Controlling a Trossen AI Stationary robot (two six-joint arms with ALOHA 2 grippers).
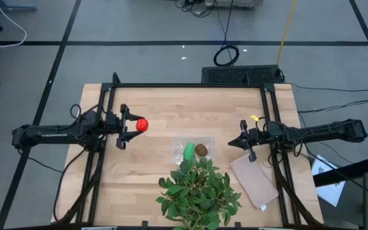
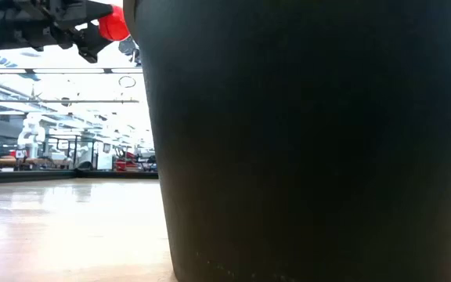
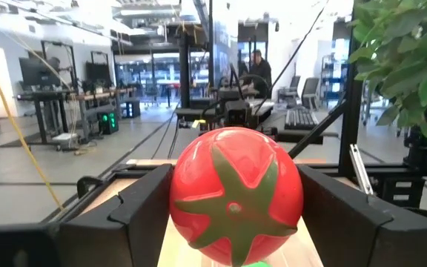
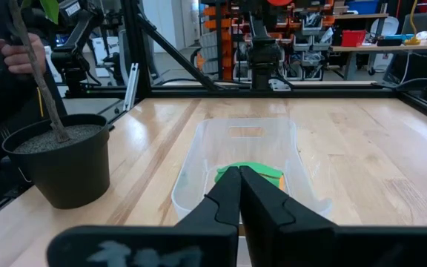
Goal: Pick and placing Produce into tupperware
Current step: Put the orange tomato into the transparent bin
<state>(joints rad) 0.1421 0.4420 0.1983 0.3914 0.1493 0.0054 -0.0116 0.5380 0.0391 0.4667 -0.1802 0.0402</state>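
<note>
My left gripper (image 1: 138, 125) hovers over the table's left half, holding the red tomato (image 1: 143, 124), whose green star top (image 3: 232, 208) faces the wrist camera. The clear tupperware (image 1: 179, 152) sits at the table's middle with the bright green piece (image 1: 188, 151) and the brown kiwi ball (image 1: 201, 150) lying inside. My right gripper (image 1: 232, 144) hangs just right of the tupperware (image 4: 199, 159), fingers shut and touching nothing, pointing at the green piece (image 4: 262, 172). My left gripper pinches the tomato between its two fingers (image 3: 136, 215), one on each side of the round body (image 3: 191, 185). The fingers come in level from the table's left. The tomato is lifted clear, high above the tabletop (image 2: 114, 23).
A leafy potted plant (image 1: 200, 191) stands at the near edge just in front of the tupperware; its black pot (image 2: 304, 141) fills most of the low view. A flat tan sheet (image 1: 254, 182) lies near the right front corner. Bare wood (image 1: 145, 172) shows left of the tupperware.
</note>
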